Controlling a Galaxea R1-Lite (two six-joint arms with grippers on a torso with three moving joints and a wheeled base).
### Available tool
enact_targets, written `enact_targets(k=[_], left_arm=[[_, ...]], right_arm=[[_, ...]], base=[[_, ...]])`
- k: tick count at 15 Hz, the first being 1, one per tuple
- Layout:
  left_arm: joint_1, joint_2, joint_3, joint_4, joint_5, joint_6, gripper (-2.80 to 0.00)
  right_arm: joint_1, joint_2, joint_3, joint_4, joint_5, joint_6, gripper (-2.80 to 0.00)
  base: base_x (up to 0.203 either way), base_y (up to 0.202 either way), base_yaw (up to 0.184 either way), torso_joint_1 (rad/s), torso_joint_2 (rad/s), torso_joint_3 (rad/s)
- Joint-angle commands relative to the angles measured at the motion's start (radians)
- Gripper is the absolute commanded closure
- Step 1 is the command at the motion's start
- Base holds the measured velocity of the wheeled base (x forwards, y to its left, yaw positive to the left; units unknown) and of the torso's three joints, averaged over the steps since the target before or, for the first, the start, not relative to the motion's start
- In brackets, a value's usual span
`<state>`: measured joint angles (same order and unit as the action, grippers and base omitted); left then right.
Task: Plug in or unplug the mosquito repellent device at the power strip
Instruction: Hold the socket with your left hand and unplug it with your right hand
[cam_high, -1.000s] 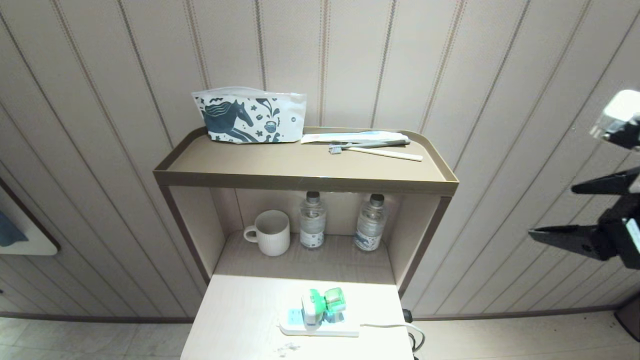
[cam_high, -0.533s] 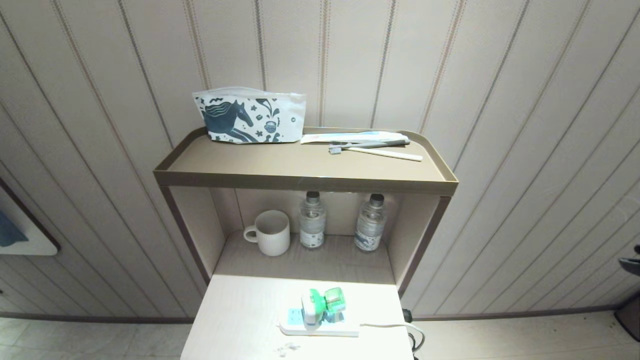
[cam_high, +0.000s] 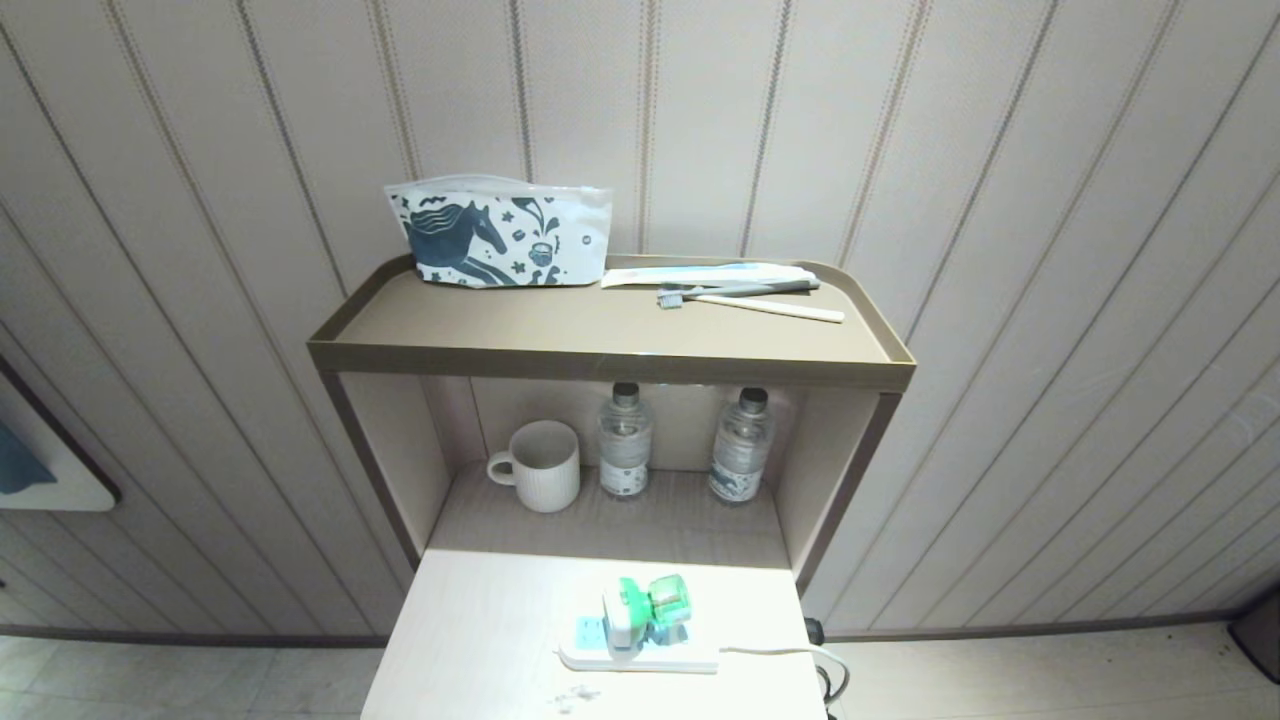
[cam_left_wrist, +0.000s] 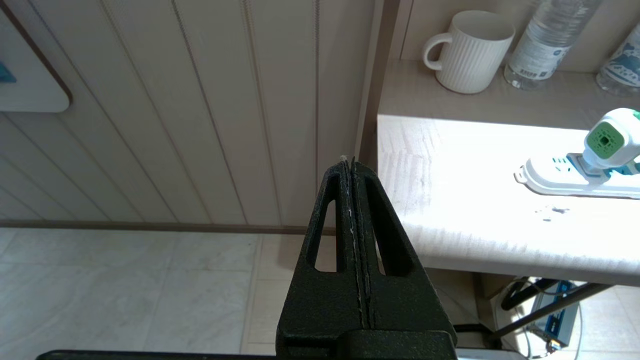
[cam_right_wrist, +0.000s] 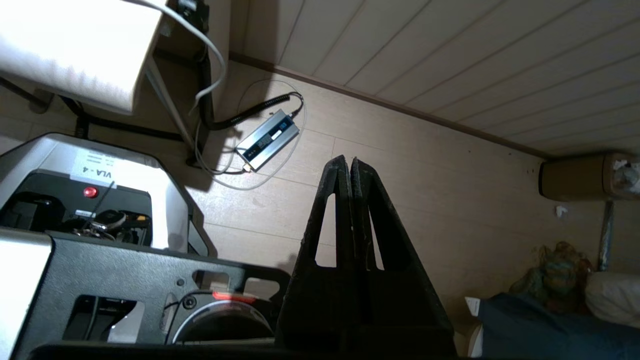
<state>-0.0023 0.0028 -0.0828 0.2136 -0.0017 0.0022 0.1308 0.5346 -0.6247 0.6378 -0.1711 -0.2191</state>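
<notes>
neither arm visible from the head camera. power strip (cam_high: 640, 650) cut off at the frame edge in the left wrist view. one mosquito repellent device (cam_high: 645, 608) plugged into it on the low table (cam_high: 480, 640). left gripper (cam_left_wrist: 350, 165) pressed closed, empty, beside the table. right gripper (cam_right_wrist: 348, 162) closed, empty, over floor. two bottles (cam_high: 625, 440), one mug (cam_high: 540, 465).

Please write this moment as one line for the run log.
repellent: plugged into power strip | left claw: shut, empty | right claw: shut, empty

Striped panelled wall (cam_high: 1000, 200) behind a brown shelf unit (cam_high: 610, 350); pale tiled floor (cam_high: 150, 680) below, bright light on the tabletop (cam_high: 480, 620).
</notes>
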Motion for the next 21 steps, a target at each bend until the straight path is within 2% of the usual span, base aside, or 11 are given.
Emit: enact_targets(k=[1,3,4,7,8,10,12,14,15,18,21], left_arm=[[0.001,0.0,0.0,0.001,0.0,0.0,0.0],[0.001,0.0,0.001,0.001,0.0,-0.001,0.0],[0.001,0.0,0.0,0.001,0.0,-0.001,0.0],[-0.001,0.0,0.0,0.001,0.0,-0.001,0.0],[0.0,0.0,0.001,0.001,0.0,0.0,0.0],[-0.001,0.0,0.0,0.001,0.0,0.001,0.0],[0.001,0.0,0.0,0.001,0.0,0.0,0.0],[0.0,0.0,0.001,0.001,0.0,0.001,0.0],[0.001,0.0,0.001,0.001,0.0,0.001,0.0],[-0.001,0.0,0.001,0.001,0.0,0.001,0.0],[0.0,0.0,0.0,0.001,0.0,0.0,0.0]], right_arm=[[-0.003,-0.194,0.098,0.004,-0.014,0.001,0.0],[0.007,-0.257,0.201,-0.017,-0.083,0.033,0.0],[0.009,-0.255,0.253,-0.084,-0.103,0.051,0.0],[0.002,-0.253,0.448,-0.397,-0.114,0.025,0.0],[-0.031,-0.254,0.487,-0.454,-0.093,-0.001,0.0],[-0.114,-0.303,0.515,-0.483,0.045,-0.031,0.0],[-0.127,-0.396,0.529,-0.468,0.147,-0.063,0.0],[-0.13,-0.479,0.532,-0.459,0.205,-0.121,0.0],[-0.131,-0.512,0.532,-0.458,0.219,-0.127,0.0],[-0.131,-0.527,0.538,-0.476,0.197,-0.007,0.0],[-0.131,-0.527,0.562,-0.529,0.205,0.013,0.0]], base=[[0.0,0.0,0.0,0.0,0.0,0.0],[0.0,0.0,0.0,0.0,0.0,0.0],[0.0,0.0,0.0,0.0,0.0,0.0],[0.0,0.0,0.0,0.0,0.0,0.0],[0.0,0.0,0.0,0.0,0.0,0.0],[0.0,0.0,0.0,0.0,0.0,0.0],[0.0,0.0,0.0,0.0,0.0,0.0],[0.0,0.0,0.0,0.0,0.0,0.0],[0.0,0.0,0.0,0.0,0.0,0.0],[0.0,0.0,0.0,0.0,0.0,0.0],[0.0,0.0,0.0,0.0,0.0,0.0]])
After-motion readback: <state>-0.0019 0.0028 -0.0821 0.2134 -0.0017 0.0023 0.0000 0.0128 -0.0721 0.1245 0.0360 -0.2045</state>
